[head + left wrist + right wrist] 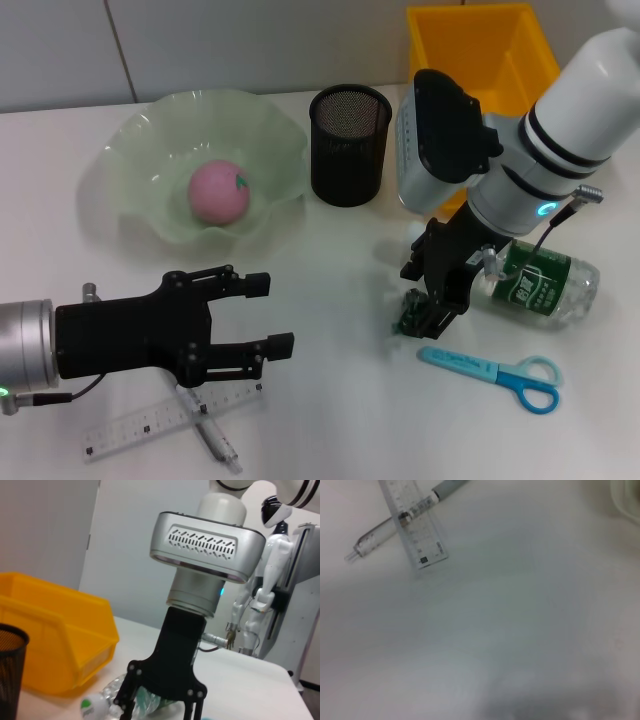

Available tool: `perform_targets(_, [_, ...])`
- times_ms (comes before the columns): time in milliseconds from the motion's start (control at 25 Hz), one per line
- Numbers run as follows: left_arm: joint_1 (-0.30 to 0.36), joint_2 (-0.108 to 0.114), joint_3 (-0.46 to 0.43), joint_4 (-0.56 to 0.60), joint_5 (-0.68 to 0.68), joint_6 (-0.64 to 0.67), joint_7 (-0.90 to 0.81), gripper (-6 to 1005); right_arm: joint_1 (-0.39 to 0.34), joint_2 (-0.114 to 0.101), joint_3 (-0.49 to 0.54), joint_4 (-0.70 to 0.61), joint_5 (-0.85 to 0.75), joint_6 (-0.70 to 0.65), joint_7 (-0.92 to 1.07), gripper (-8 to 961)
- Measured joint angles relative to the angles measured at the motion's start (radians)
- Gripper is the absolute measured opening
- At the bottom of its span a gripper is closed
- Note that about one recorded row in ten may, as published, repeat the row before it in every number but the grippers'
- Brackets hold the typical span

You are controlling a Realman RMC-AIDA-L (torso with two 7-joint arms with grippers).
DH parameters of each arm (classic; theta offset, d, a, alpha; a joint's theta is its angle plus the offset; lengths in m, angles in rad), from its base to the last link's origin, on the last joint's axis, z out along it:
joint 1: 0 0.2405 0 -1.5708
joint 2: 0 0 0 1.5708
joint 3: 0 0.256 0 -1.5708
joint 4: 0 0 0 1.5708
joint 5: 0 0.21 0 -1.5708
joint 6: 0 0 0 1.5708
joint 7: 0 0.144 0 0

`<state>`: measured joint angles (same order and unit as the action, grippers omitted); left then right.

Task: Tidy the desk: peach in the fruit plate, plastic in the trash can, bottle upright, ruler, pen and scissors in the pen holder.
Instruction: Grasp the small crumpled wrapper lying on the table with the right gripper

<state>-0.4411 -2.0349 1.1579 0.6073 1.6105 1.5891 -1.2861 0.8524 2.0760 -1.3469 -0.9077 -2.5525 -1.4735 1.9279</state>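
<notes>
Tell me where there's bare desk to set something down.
Bare patch: middle of the white desk, between the pale green glass fruit plate, black mesh pen holder and right end effector. Crowded: front left around the clear ruler; right by the lying plastic bottle.

Your two arms: white-and-silver wrists with lit teal rings, thin cables, black gripper [268,316] and gripper [425,300] fingers.

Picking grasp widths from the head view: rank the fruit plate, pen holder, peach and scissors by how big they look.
1. Fruit plate, clearly largest.
2. Pen holder and scissors: the holder covers more area and the scissors run longer, so I won't rank them.
3. Peach, smallest, lying in the plate.
</notes>
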Motion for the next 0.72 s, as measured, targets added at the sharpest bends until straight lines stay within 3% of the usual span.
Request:
perform_targets(200, [0.005, 0.007, 0.002, -0.006, 0.018, -0.018, 0.000, 801, -0.002, 0.002, -0.014, 0.017, 0.000, 0.020, 0.000, 747])
perform_targets(720, [0.000, 0.000, -0.003, -0.009, 0.039, -0.020, -0.002, 801, 0.001, 0.004, -0.039, 0.038, 0.002, 0.043, -0.001, 746])
